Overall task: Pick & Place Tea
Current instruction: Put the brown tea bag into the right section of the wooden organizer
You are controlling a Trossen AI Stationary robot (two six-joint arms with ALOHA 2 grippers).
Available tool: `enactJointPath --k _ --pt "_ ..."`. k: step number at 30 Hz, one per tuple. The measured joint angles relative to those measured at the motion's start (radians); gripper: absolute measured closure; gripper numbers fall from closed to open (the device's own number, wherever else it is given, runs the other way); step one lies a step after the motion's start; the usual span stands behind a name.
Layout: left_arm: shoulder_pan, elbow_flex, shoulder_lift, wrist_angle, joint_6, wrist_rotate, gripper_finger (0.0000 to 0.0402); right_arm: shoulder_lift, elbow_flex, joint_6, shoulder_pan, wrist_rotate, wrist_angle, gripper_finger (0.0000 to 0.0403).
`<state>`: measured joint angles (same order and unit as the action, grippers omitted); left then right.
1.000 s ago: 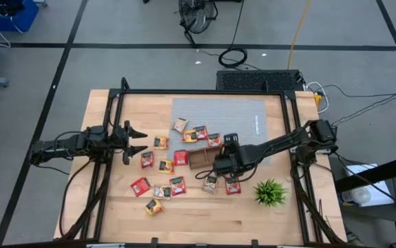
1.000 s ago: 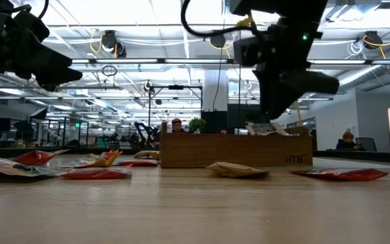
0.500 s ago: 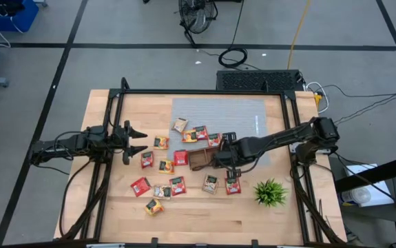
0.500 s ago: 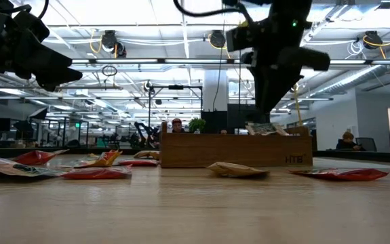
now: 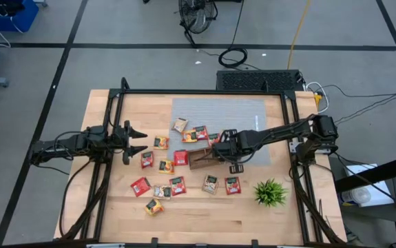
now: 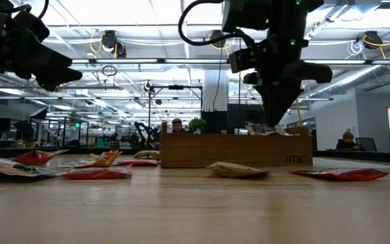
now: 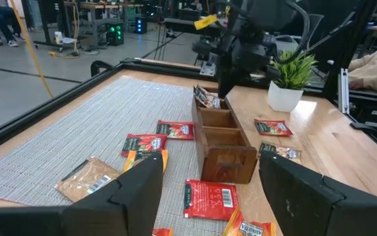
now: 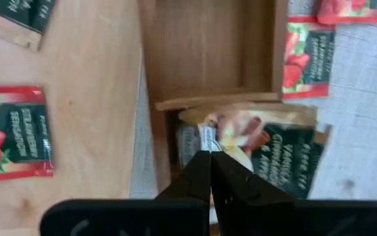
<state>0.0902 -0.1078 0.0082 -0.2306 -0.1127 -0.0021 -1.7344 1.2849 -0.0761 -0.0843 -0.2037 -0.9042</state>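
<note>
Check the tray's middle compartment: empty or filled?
Empty. The right wrist view shows bare wood in that tray compartment; sachets sit only in the end one, under the shut right tool.

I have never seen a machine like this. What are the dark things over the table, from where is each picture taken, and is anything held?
They are two robot arms, each ending in a two-finger gripper. One picture looks straight down, one looks level across the table top, and two come from cameras on the wrists.

On the wooden table lie small tea sachets, a brown wooden tray and a green plant.

The left gripper hangs open and empty at the table's left side. The right gripper is over one end compartment of the tray, fingers shut. A sachet lies in that compartment just past its fingertips; nothing seems pinched between them.
</note>
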Motion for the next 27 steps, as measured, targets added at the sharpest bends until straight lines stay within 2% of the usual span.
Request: enactJointPath --k 12,27 --pt "0.0 0.0 0.0 0.0 0.0 0.0 0.0149 0.0 -0.095 -0.015 0.011 0.029 0.092 0.0403" --pt "0.0 0.0 0.0 0.0 0.0 0.0 0.0149 -0.001 -0.127 -0.045 0.041 0.049 0.177 0.0403"
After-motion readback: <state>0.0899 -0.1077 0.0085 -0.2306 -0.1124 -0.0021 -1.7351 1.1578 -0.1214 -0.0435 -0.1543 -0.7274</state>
